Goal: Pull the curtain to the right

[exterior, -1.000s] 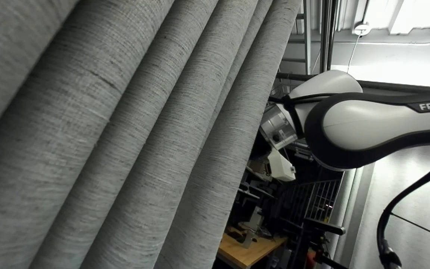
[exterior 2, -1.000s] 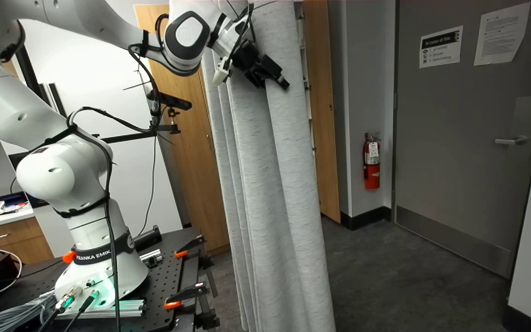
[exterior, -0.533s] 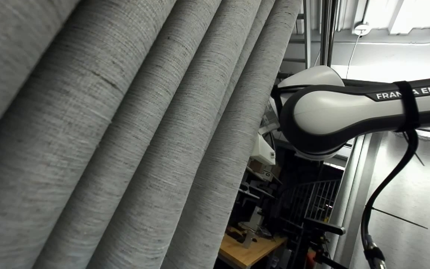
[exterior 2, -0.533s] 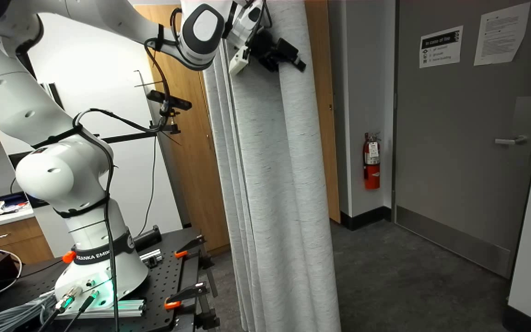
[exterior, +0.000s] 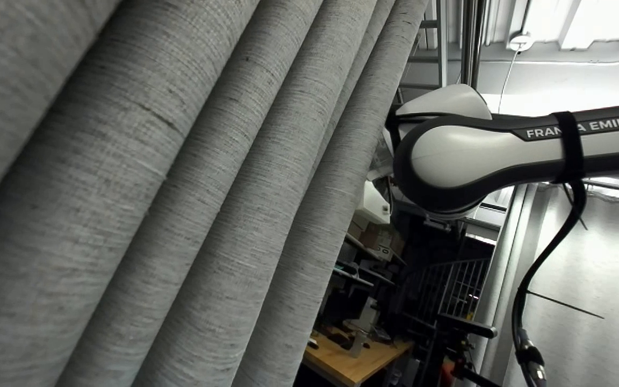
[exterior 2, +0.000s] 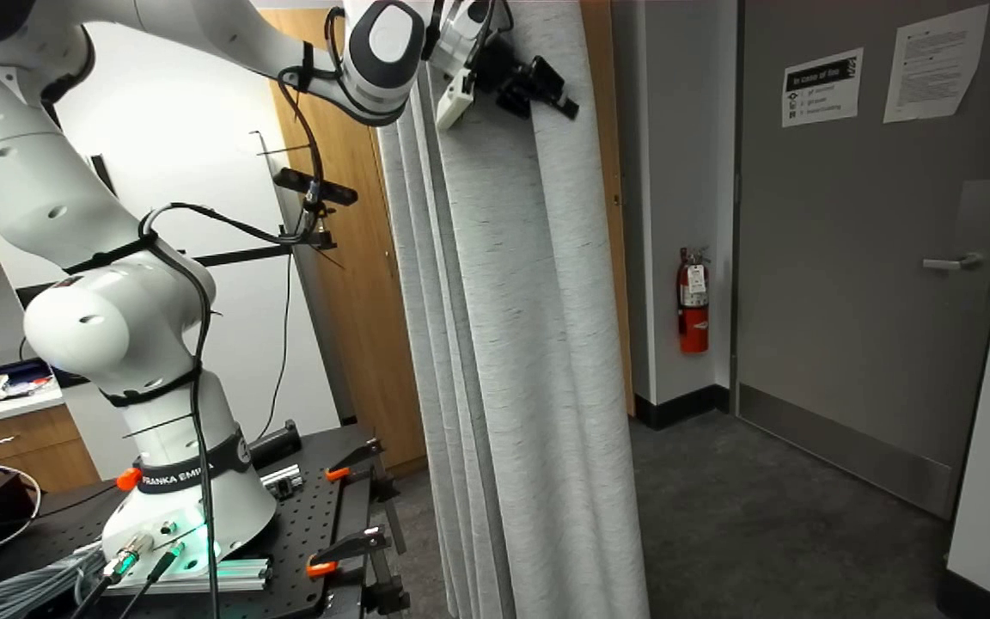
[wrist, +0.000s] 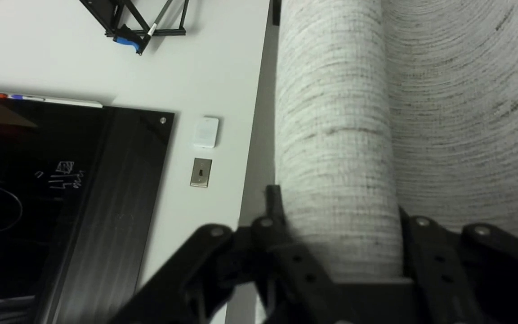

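The curtain is a heather-grey woven drape with deep folds. In an exterior view (exterior: 143, 177) it fills the left half as diagonal folds. In an exterior view (exterior 2: 538, 301) it hangs right of the robot arm, its upper end cut off by the frame. My gripper (exterior 2: 546, 105) is at the upper part of the curtain, with a dark finger in front of the fabric. In the wrist view a rounded fold of the curtain (wrist: 335, 112) runs between the spread fingers of the gripper (wrist: 337, 204), up to the palm. The fold is not visibly pinched.
The white arm (exterior: 454, 156) reaches behind the curtain. A camera on a bracket (exterior 2: 314, 185) stands near the arm. A wooden cabinet (exterior 2: 349, 258) is behind the curtain, with a fire extinguisher (exterior 2: 693, 301) and a grey door (exterior 2: 856, 258) to the right.
The arm and gripper move right and up in an exterior view, and the curtain's front folds shift right with them. The fold stays at the gripper; a gap opens between folds behind it.
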`<control>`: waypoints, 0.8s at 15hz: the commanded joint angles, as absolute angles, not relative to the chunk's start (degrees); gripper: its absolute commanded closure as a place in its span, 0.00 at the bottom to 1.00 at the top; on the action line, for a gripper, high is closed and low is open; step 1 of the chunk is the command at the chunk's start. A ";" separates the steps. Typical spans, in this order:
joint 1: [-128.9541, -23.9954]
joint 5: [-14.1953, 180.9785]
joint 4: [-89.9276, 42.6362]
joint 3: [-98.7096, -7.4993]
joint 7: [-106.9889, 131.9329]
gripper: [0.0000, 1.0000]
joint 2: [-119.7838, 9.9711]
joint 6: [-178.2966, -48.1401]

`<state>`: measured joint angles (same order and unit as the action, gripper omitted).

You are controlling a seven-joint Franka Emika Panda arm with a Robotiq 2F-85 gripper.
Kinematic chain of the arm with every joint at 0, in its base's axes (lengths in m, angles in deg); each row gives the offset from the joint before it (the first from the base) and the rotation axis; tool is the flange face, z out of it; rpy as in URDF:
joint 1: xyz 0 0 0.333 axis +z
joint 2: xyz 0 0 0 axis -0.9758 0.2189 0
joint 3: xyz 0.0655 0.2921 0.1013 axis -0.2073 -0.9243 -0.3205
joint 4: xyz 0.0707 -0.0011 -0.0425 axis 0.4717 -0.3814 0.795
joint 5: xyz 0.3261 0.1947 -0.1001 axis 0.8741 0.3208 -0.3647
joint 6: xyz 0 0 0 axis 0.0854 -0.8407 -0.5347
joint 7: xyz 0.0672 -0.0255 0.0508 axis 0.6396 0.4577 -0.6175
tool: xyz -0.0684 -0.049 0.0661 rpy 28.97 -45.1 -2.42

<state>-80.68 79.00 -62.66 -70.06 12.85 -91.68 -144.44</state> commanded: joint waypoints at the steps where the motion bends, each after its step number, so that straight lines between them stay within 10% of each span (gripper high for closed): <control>1: -83.56 76.68 -61.08 -71.89 10.65 0.80 -91.01 -146.10; 4: -84.71 77.03 -61.09 -71.89 10.96 0.99 -91.30 -146.14; 12: -90.99 79.48 -62.25 -65.59 11.35 1.00 -93.27 -144.57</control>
